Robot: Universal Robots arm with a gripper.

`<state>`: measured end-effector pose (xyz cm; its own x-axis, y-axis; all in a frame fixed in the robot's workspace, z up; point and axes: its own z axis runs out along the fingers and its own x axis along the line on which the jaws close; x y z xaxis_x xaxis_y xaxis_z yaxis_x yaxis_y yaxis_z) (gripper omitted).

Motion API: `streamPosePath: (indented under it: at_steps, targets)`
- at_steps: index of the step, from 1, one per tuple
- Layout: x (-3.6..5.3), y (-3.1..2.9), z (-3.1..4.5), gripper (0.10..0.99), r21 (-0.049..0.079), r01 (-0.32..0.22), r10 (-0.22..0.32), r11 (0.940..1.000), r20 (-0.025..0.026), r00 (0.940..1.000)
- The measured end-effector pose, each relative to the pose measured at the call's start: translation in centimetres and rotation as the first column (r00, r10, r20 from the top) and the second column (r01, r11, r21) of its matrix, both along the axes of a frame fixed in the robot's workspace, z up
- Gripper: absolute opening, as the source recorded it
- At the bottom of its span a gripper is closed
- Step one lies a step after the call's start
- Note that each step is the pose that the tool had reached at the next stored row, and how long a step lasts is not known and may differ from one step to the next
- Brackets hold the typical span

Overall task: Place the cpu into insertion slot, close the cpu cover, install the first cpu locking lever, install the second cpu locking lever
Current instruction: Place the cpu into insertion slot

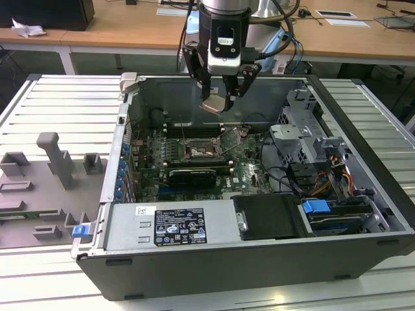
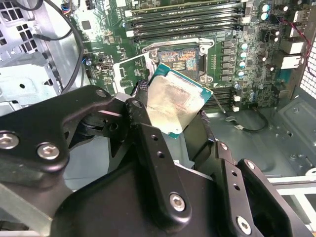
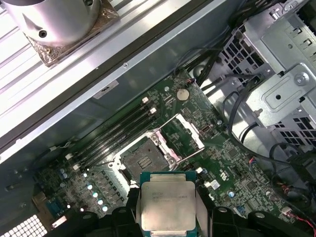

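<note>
pinching the cpu [image 3: 168,207] by its edges, the gripper [image 1: 220,97] hangs above the insertion slot [image 3: 143,160], whose cpu cover [image 3: 191,129] stands open.

The end effector [image 1: 220,98] points downward, fingers [image 1: 247,79] pinching the cpu [image 3: 168,210].

In the second wrist view the end effector [image 2: 174,117] hides the near corner of the cpu [image 2: 177,98] clamped in it, and its black linkage covers part of the cpu cover [image 2: 132,59] just beyond. In the first wrist view its fingers [image 3: 129,217] are cut off by the picture's edge. In the exterior view the arm above the end effector runs off the picture, and the insertion slot [image 1: 198,152] below it is too small to make out in detail
</note>
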<state>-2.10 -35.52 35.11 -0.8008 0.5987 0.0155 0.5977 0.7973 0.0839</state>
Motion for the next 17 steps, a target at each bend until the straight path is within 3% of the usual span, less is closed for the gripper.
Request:
streamPosePath:
  at_steps: [17]
  targets:
    - [0.0, 0.0, -0.15, 0.533, 0.0, 0.095, -0.095, 0.9955, 0.0001, 0.9955]
